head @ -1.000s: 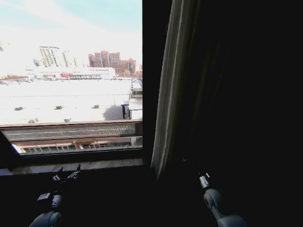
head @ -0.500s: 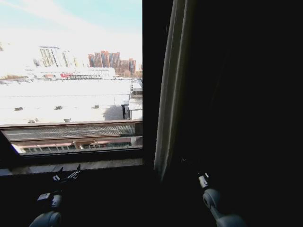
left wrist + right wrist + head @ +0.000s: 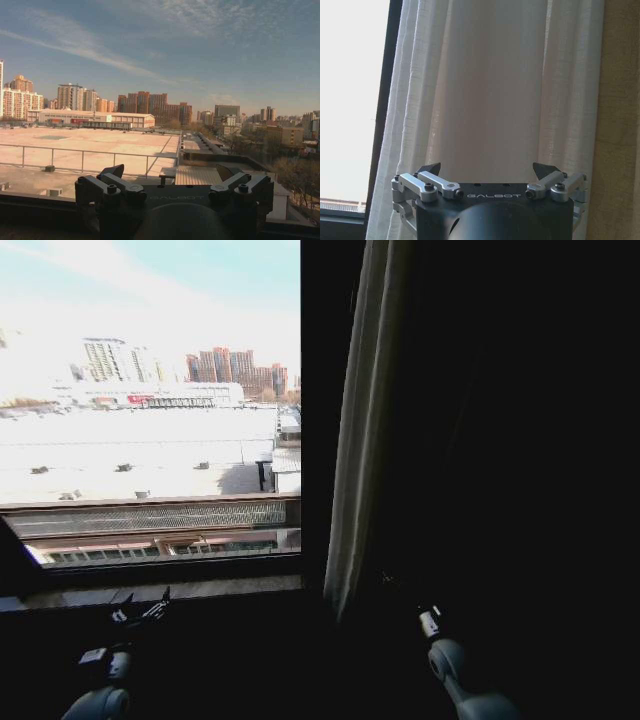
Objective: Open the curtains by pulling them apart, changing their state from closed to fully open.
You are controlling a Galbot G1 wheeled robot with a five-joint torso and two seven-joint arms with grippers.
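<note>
The curtains (image 3: 490, 90) hang as a bunched cream panel with vertical pleats right in front of my right gripper (image 3: 486, 169). That gripper is open, with nothing between its fingers (image 3: 430, 168). In the head view the curtains (image 3: 362, 420) show as a narrow pale strip right of the dark window frame bar (image 3: 320, 400), and my right arm (image 3: 445, 660) is low beneath them. My left gripper (image 3: 140, 612) sits low by the sill, facing the bare glass. The left gripper (image 3: 170, 174) is open and holds nothing.
The uncovered window (image 3: 150, 390) looks out on roofs and city buildings. A sill ledge (image 3: 180, 590) runs under it. A beige wall (image 3: 620, 120) stands on the far side of the bunched fabric. The room right of the curtain strip is dark.
The pale curtain strip has narrowed and its lower edge has shifted slightly right. The right arm has nudged a little; the left arm has not moved.
</note>
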